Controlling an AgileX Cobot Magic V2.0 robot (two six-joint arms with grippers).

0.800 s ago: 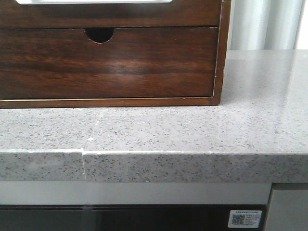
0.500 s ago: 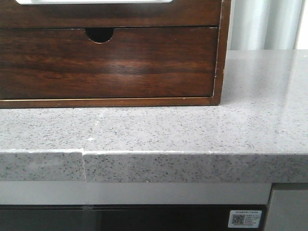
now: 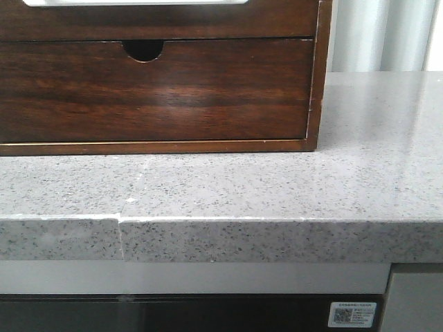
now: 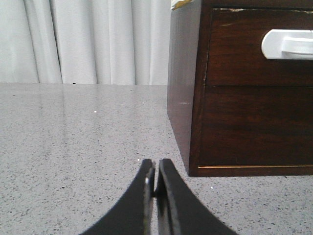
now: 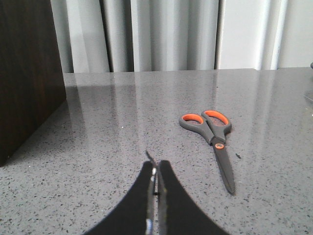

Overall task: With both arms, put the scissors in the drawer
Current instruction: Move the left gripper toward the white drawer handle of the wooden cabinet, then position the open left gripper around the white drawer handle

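Observation:
The scissors (image 5: 218,147), grey with orange-lined handles and closed blades, lie flat on the grey speckled counter (image 5: 107,147), ahead and to one side of my right gripper (image 5: 156,166). That gripper is shut and empty. The drawer (image 3: 173,21) is the upper dark reddish-brown front with a whitish rounded area (image 3: 135,2) along its top. It looks closed. In the left wrist view the drawer (image 4: 244,58) shows its white handle (image 4: 288,44). My left gripper (image 4: 156,166) is shut and empty, low over the counter beside the cabinet's corner. Neither gripper shows in the front view.
Below it is a second dark drawer (image 3: 159,97) with a half-round finger notch (image 3: 143,48). The wooden cabinet (image 4: 183,98) stands on the counter; its side (image 5: 27,73) shows in the right wrist view. White curtains (image 5: 146,34) hang behind. The counter's front edge (image 3: 221,238) is near.

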